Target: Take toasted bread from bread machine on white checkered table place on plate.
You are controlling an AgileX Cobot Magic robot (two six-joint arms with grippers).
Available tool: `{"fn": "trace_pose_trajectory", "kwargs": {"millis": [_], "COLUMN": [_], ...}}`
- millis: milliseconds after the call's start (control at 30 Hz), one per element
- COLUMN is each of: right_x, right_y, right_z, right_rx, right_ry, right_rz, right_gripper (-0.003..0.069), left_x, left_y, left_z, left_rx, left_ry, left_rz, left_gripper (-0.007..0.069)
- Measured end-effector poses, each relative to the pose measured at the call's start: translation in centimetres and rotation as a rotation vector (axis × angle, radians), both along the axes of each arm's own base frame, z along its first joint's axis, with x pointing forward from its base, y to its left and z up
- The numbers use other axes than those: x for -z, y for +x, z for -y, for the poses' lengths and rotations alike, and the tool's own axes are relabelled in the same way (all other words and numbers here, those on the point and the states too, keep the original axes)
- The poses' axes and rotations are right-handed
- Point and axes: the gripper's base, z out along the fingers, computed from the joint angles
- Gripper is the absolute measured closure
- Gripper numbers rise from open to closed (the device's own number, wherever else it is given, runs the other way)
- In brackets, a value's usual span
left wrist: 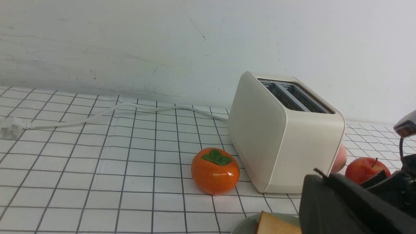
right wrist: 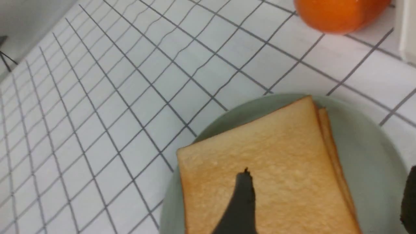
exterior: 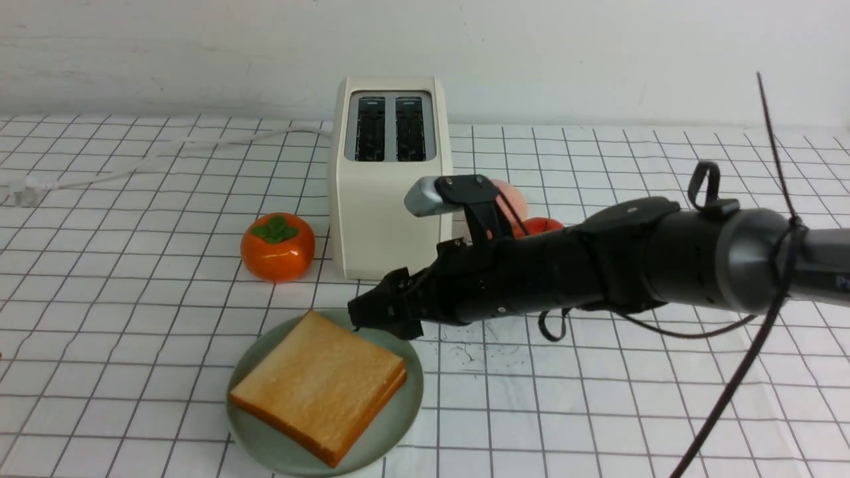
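Note:
Two slices of toasted bread [exterior: 319, 385] [right wrist: 260, 162] lie stacked flat on the mint-green plate [exterior: 405, 425] [right wrist: 367, 156] at the front of the white checkered table [exterior: 631, 411]. My right gripper [exterior: 375, 318] [right wrist: 325, 198] hovers at the plate's far right rim, open wide, holding nothing. One of its fingers [right wrist: 242, 201] shows over the top slice and the other at the plate's rim. The bread machine [exterior: 388, 192] [left wrist: 282, 139] stands behind the plate, both slots empty. My left gripper [left wrist: 320, 183] is shut and holds nothing; the front view does not show it.
An orange persimmon [exterior: 277, 245] [left wrist: 215, 170] sits left of the bread machine. A red apple [exterior: 539, 226] [left wrist: 365, 169] and a peach [exterior: 511, 199] lie at its right, behind my right arm. The white cord [exterior: 166, 156] runs to the far left.

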Motion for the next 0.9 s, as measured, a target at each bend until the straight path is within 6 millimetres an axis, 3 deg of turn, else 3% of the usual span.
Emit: {"fn": "trace_pose_trajectory", "kwargs": {"millis": [33,133,267,333,433,467,500,533,733,900], "right_x": [-1.0,-3.1,-7.3,-10.3,-13.4,-13.5,-14.6,-15.0,-16.4,-15.2], "right_y": [-0.1,-0.6,-2.4,-4.5,-7.4,-7.6,-9.1,-9.8,-14.5,-17.8], "right_z": [0.4,1.1,2.2,3.4,5.5,5.7,7.1,7.8,13.1,16.0], "right_rx": [-0.006,-0.015,-0.017,-0.028,-0.018,-0.016,0.017,0.042,0.275,0.367], "right_ry": [-0.053,-0.083,-0.086,-0.106,-0.176,-0.182,-0.238,-0.269,-0.460,-0.513], "right_rz": [0.070,0.139,0.181,0.187,0.153,0.149,0.107,0.083,-0.038,-0.057], "right_gripper": [0.0009,0.0022,0.0142,0.0293,0.0511,0.0525,0.0620,0.0649,0.0671,0.0666], "left_x": [0.0,0.0,0.0,0.0,0.0,0.0,-0.1,-0.1,-0.3,-0.3], "left_y": [0.0,0.0,0.0,0.0,0.0,0.0,-0.1,-0.1,-0.3,-0.4], "left_z": [0.0,0.0,0.0,0.0,0.1,0.1,0.1,0.2,0.6,0.7], "left_rx": [0.000,0.000,0.000,0.002,0.007,0.008,0.016,0.022,0.075,0.096], "left_ry": [0.000,0.000,0.000,-0.014,-0.032,-0.033,-0.032,-0.029,-0.021,-0.019], "left_rz": [0.000,0.000,-0.001,-0.002,-0.009,-0.011,-0.021,-0.029,-0.049,-0.051], "left_gripper": [0.0619,0.0616,0.0614,0.0615,0.0638,0.0637,0.0638,0.0638,0.0638,0.0638]}}
